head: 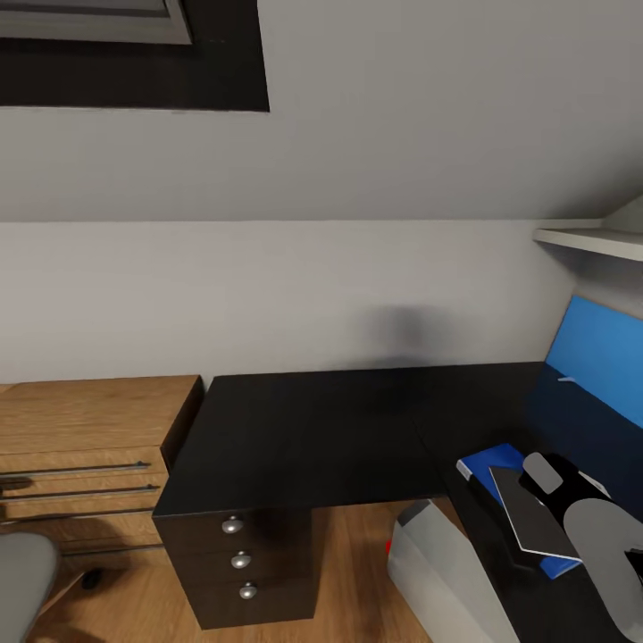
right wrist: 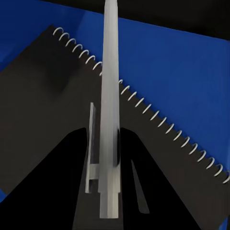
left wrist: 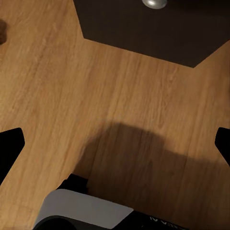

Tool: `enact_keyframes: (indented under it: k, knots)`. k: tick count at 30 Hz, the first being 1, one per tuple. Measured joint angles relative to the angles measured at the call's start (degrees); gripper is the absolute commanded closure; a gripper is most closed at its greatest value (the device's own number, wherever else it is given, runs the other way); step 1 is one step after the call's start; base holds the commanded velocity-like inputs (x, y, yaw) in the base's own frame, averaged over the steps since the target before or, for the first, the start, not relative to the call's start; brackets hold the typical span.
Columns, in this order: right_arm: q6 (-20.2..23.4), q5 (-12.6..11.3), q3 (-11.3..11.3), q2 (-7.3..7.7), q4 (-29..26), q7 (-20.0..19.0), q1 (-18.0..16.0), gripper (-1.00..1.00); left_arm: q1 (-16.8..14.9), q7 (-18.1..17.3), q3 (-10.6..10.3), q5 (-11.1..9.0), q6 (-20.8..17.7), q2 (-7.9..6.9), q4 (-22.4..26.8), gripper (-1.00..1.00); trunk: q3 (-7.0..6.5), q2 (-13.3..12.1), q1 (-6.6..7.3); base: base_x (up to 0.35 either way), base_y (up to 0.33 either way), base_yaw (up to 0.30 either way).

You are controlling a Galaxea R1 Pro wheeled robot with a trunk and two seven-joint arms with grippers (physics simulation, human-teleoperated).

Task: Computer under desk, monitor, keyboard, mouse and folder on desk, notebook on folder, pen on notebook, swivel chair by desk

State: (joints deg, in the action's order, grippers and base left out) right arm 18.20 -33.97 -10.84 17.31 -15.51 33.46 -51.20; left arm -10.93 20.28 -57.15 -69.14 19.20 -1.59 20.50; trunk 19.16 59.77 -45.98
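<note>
I can't read any text, label or number here; faint lettering on the dark robot part (left wrist: 158,221) is illegible.

The right arm (head: 572,513), at the lower right of the head view, consists of glossy black housing segments fitted with smooth grey oval cover plates. In the left wrist view, the left gripper's fingers (left wrist: 9,148) appear as plain black tips at the left and right frame edges, and a light grey rounded shell with a black underside and faint white lettering occupies the bottom edge. In the right wrist view, the right gripper's fingers (right wrist: 57,187) are matte black wedges rising from the bottom of the frame.
</note>
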Motion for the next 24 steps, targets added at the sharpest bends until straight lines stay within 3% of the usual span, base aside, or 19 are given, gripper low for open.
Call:
enact_keyframes:
  k: [9, 16, 24]
  knots:
    - [-0.72, -0.01, 0.00, -0.06, -0.01, -0.01, 0.00, 1.00, 0.00, 0.26, 0.13, 0.09, 0.00, -0.01, 0.00, -1.00, 0.00, 0.00, 0.00, -0.001, 0.000, 0.000]
    - [-1.26, 0.09, 0.16, -1.88, -0.08, -0.08, 0.01, 1.00, 0.00, 0.46, 0.16, -0.06, 0.00, 0.07, 0.00, -1.00, 0.00, 0.00, 0.00, 0.000, 0.000, 0.000]
    - [-2.31, 0.21, 0.20, -2.24, -0.05, -0.08, 0.02, 1.00, 0.00, 0.49, 0.09, -0.09, 0.00, 0.07, 0.00, -1.00, 0.00, 0.00, 0.00, 0.000, 0.000, 0.000]
